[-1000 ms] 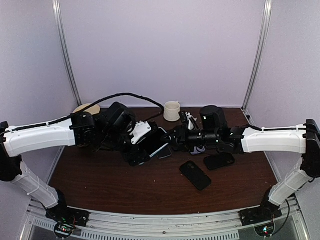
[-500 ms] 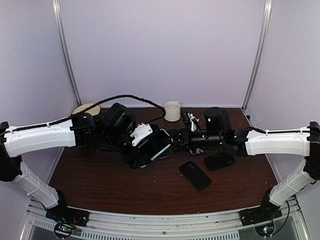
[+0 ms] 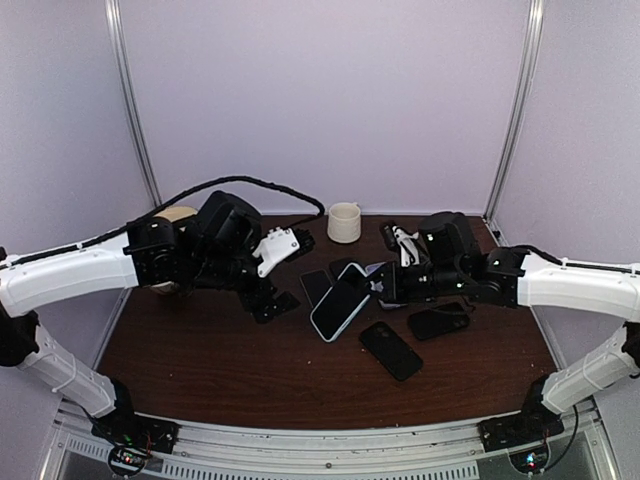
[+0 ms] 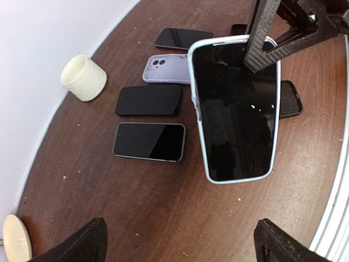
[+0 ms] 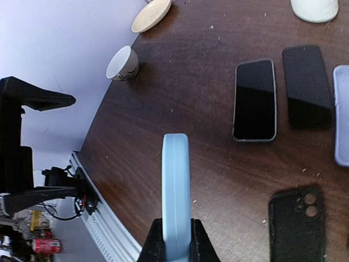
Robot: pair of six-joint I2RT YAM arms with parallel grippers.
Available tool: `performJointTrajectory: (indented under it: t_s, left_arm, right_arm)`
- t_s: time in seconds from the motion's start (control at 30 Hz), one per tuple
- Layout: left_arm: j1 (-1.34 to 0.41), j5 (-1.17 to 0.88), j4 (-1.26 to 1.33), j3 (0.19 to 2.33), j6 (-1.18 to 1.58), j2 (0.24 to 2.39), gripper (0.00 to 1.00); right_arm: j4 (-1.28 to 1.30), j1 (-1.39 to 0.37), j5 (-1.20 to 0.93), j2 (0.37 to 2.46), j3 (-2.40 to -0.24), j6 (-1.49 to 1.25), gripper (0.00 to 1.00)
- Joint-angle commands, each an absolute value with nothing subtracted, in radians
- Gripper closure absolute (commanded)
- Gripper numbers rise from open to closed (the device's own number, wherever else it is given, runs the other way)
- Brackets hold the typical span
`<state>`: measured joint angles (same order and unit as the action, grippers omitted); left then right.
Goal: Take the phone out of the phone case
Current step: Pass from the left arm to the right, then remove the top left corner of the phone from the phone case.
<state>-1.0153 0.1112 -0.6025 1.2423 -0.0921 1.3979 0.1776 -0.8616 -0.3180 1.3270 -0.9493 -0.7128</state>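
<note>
The phone [image 4: 234,109] shows a dark screen and sits in a light-blue phone case [image 3: 340,308]. It hangs tilted well above the table. My right gripper [image 3: 385,290] is shut on the case's top end, and its black fingers [image 4: 267,33] clamp the rim. In the right wrist view the case [image 5: 176,191] runs edge-on out from the right gripper [image 5: 176,240]. My left gripper [image 3: 290,272] stands wide open to the left of the phone and touches nothing. In its own view the left gripper [image 4: 180,248] holds only bare table, and the phone lies beyond its tips.
Under and behind the held phone lie a bare phone [image 4: 149,142], a black one [image 4: 148,100], a lilac case [image 4: 166,69] and another phone [image 4: 183,38]. Two black cases [image 3: 390,350] [image 3: 438,322] lie front right. A cream cup [image 3: 344,222] stands at the back, a saucer [image 5: 151,15] far left.
My left gripper has let go of the cased phone, opened wide and risen slightly. The right gripper has shut on the case and carried it slightly right.
</note>
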Motion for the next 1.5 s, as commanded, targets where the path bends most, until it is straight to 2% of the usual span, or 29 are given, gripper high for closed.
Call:
performJointTrajectory:
  t_s: [0.0, 0.1, 0.2, 0.37, 0.5, 0.67, 1.03, 1.33, 1.47]
  left_arm:
    - [-1.013, 0.231, -0.524, 1.221, -0.18, 1.313, 0.03]
    - [-1.011, 0.271, -0.437, 1.139, -0.246, 1.261, 0.02]
    - [-1.011, 0.198, -0.336, 1.021, -0.335, 1.197, 0.04]
    - [-1.01, -0.014, -0.222, 0.861, -0.468, 1.102, 0.11]
    - [-1.01, -0.178, -0.247, 0.842, -0.504, 1.08, 0.13]
    - [-1.012, -0.407, -0.227, 0.781, -0.574, 1.043, 0.2]
    - [-1.011, -0.436, -0.233, 0.74, -0.597, 0.99, 0.22]
    - [-1.01, -0.518, -0.206, 0.691, -0.647, 0.947, 0.26]
    - [-1.011, -0.571, -0.212, 0.68, -0.666, 0.936, 0.31]
  right_arm:
    - [0.113, -0.857, -0.186, 1.244, -0.964, -0.453, 1.0]
    - [-0.077, -0.859, -0.118, 1.182, -0.855, -0.342, 1.0]
    - [-0.224, -0.859, -0.071, 1.124, -0.758, -0.236, 1.0]
    - [-0.158, -0.861, -0.108, 1.087, -0.771, -0.089, 1.0]
    - [-0.097, -0.861, -0.35, 1.054, -0.784, 0.109, 1.0]
    - [0.042, -0.861, -0.442, 1.029, -0.833, 0.271, 1.0]
    - [0.044, -0.861, -0.7, 1.005, -0.84, 0.486, 1.0]
    - [-0.064, -0.863, -0.831, 1.088, -0.874, 0.413, 1.0]
    - [0.011, -0.882, -0.815, 1.146, -0.947, 0.404, 1.0]
